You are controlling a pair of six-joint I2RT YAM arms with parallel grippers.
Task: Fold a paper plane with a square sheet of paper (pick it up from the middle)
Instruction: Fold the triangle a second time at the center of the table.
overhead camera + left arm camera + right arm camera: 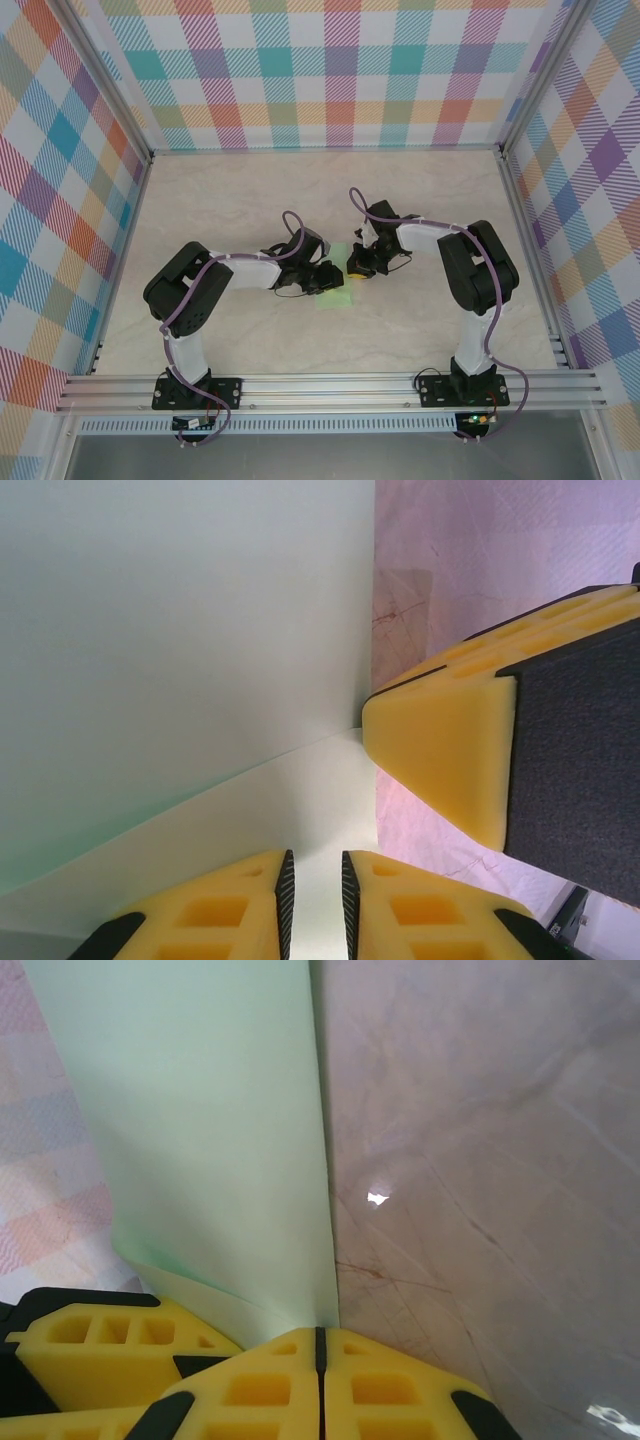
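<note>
The square sheet of paper is pale mint green and lies mid-table between both grippers. In the left wrist view one layer of the sheet rises like a wall from a crease over a flat, lighter layer. My left gripper stands over the flat layer with its jaws a narrow gap apart, paper showing in the gap. My right gripper is shut, and the raised layer's right edge runs straight into its jaw seam. One of its yellow fingers meets the crease's end. The two grippers nearly touch.
A marbled beige tabletop lies around the sheet, with bare room behind and to both sides. Plaid walls close in the back and sides. An aluminium rail runs along the near edge by the arm bases.
</note>
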